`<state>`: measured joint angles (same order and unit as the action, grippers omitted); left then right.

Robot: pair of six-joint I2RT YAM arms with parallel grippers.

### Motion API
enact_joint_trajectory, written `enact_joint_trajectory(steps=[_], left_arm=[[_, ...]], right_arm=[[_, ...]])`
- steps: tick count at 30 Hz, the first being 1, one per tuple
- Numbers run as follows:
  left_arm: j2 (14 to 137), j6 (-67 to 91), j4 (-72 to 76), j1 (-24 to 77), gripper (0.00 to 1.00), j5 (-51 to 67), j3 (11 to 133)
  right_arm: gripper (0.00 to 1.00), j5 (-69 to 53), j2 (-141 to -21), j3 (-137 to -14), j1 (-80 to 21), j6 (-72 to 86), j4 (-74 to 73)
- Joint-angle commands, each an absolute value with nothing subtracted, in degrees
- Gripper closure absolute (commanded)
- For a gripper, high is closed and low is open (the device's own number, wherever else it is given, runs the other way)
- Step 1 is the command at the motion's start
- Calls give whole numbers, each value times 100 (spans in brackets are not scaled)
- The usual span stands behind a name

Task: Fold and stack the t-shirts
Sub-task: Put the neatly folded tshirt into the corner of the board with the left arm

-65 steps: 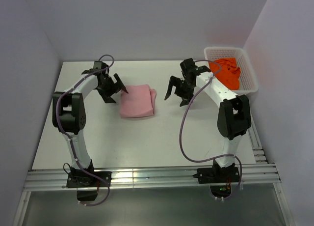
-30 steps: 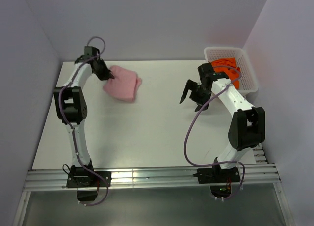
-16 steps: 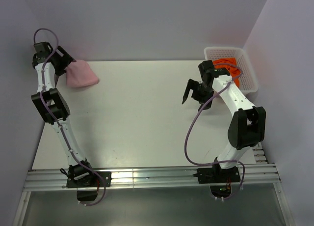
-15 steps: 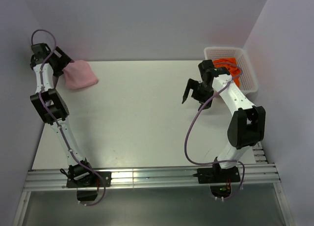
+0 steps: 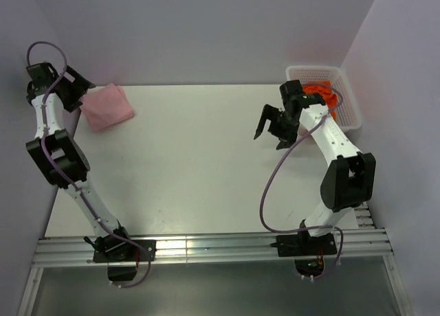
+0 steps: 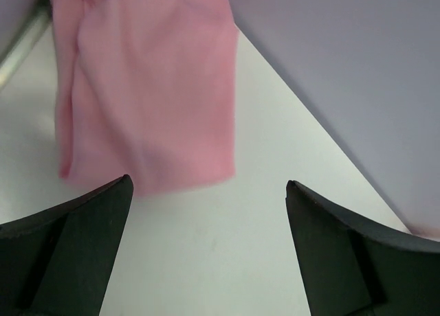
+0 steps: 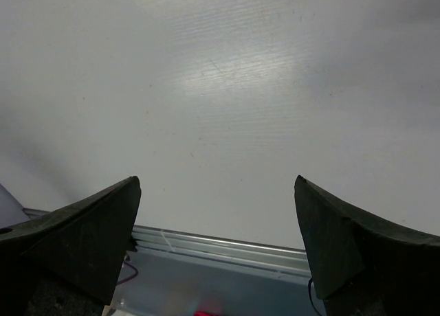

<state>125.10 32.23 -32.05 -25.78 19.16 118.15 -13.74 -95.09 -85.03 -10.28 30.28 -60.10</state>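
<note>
Work on the pink shirt (image 5: 108, 106) looks done to us: it lies folded in the far left corner of the tabletop (image 5: 192, 165). Our left claw (image 5: 77, 91) hangs just left of it, wide open, holding nothing. Our right claw (image 5: 269, 137), open and empty too, is near the basket (image 5: 349, 99) at far right, where the orange shirt (image 5: 317, 99) lies bunched. We think it comes next: reach in and grab it.

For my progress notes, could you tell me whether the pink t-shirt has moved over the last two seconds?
Yes. The pink t-shirt went from mid-table to the far left corner, farther from the white basket.
</note>
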Motion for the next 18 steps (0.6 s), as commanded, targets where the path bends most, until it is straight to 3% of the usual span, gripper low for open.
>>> enact_joint_trajectory(steps=[1, 4, 11, 18], left_arm=[[10919, 3603, -2375, -2664, 1, 2354, 10561], [9907, 3447, -2275, -2164, 1, 2129, 8820], [7977, 3462, -3393, 434, 0, 380, 7973], [5961, 4034, -3945, 1160, 0, 26, 7015]], right_arm=[[0, -1380, -8660, -8456, -1125, 2927, -5442], [0, -1143, -8185, -8446, -1274, 2883, -5195], [0, -229, -6620, -7824, -1774, 2733, -4694], [0, -9, -4705, -6691, -2030, 2856, -4404]])
